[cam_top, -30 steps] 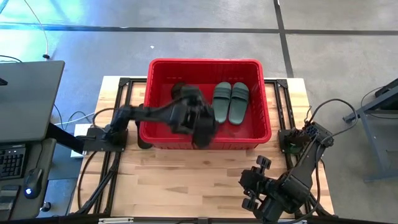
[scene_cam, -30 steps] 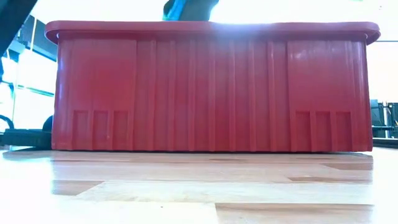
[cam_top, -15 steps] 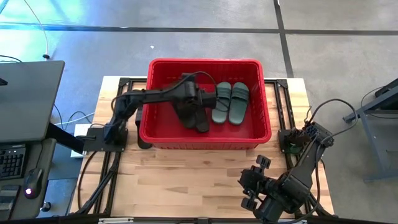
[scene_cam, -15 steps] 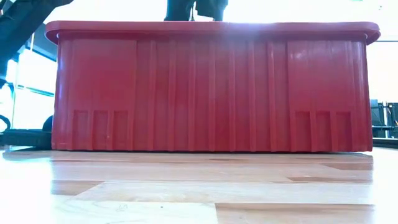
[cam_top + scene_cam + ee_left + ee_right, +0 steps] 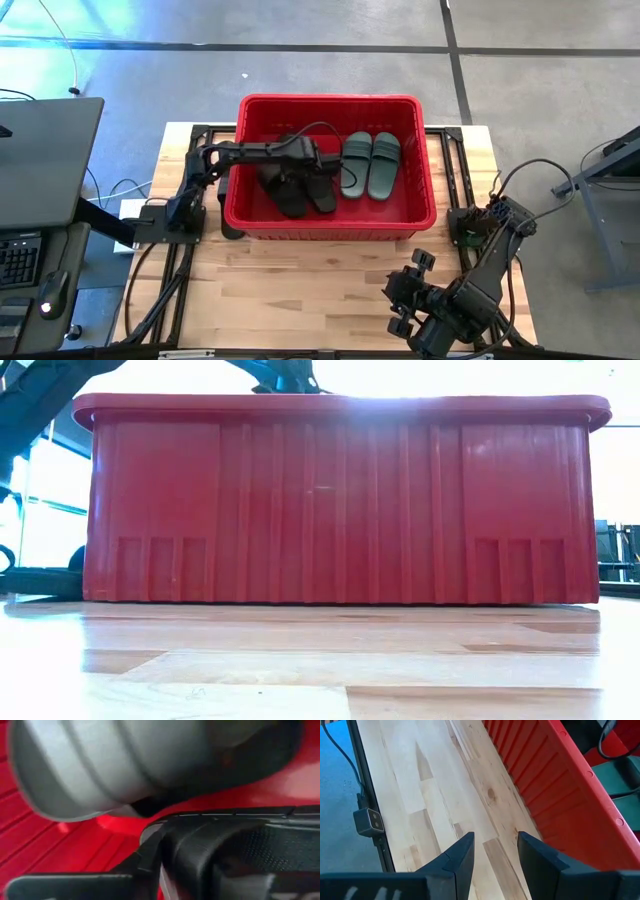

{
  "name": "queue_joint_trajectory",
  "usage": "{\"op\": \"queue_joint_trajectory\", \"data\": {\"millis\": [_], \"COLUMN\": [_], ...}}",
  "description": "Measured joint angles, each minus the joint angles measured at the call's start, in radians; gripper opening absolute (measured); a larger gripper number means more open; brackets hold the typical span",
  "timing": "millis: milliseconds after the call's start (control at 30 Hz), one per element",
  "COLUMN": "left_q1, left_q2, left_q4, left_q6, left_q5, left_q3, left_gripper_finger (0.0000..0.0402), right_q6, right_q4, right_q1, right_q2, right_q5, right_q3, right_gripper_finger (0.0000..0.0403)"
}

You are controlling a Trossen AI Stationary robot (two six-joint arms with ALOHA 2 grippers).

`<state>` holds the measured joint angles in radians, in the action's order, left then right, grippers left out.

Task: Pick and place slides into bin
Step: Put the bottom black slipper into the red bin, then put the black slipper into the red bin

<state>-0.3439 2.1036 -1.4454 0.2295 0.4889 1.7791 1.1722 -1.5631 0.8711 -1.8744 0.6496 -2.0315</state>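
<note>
The red bin (image 5: pixel 330 100) stands at the table's far middle and fills the low view (image 5: pixel 340 500). Two sage-green slides (image 5: pixel 358 165) (image 5: pixel 384 165) lie side by side on its floor, right of centre. Two black slides (image 5: pixel 288 192) (image 5: pixel 322 192) lie on the floor left of them. My left gripper (image 5: pixel 318 160) reaches into the bin from the left, just above the black slides. Its wrist view shows a ribbed strap (image 5: pixel 115 760) and a black slide (image 5: pixel 250 850) very close, over the red floor (image 5: pixel 60 850). My right gripper (image 5: pixel 420 262) is open and empty over the table's near right (image 5: pixel 495 840).
Bare wooden table (image 5: pixel 300 290) lies between the bin's near wall and the near edge. The bin's near wall (image 5: pixel 555 775) runs beside my right gripper. A black frame (image 5: pixel 200 135) borders the table, and a desk with a keyboard (image 5: pixel 20 260) stands left of it.
My left gripper has gone down into the bin, carrying black slides. They hung below the arm then and now lie spread on the bin floor. The arm has swung lower and a little leftward.
</note>
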Motion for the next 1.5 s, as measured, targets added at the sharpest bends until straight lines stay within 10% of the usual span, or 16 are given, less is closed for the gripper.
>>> {"op": "queue_joint_trajectory", "data": {"millis": [367, 567, 967, 1500], "left_q1": [0.005, 0.046, 0.152, 0.552], "left_q2": [-0.002, -0.002, -0.004, -0.084], "left_q4": [-0.051, -0.103, -0.121, -0.126], "left_q6": [0.005, -0.027, -0.07, -0.375], "left_q5": [-0.17, -0.074, 0.007, -0.059], "left_q3": [0.002, 0.096, 0.578, 0.457], "left_gripper_finger": [0.0215, 0.0259, 0.0228, 0.0192], "right_q6": [-0.001, -0.002, 0.018, 0.036], "right_q4": [0.024, 0.027, 0.027, -0.008], "right_q1": [0.0, 0.0, 0.0, 0.006], "right_q2": [0.0, 0.0, 0.0, 0.0], "right_q5": [0.0, 0.0, 0.047, 0.083], "right_q3": [0.0, 0.0, 0.0, 0.0], "right_gripper_finger": [0.014, 0.014, 0.014, 0.014]}}
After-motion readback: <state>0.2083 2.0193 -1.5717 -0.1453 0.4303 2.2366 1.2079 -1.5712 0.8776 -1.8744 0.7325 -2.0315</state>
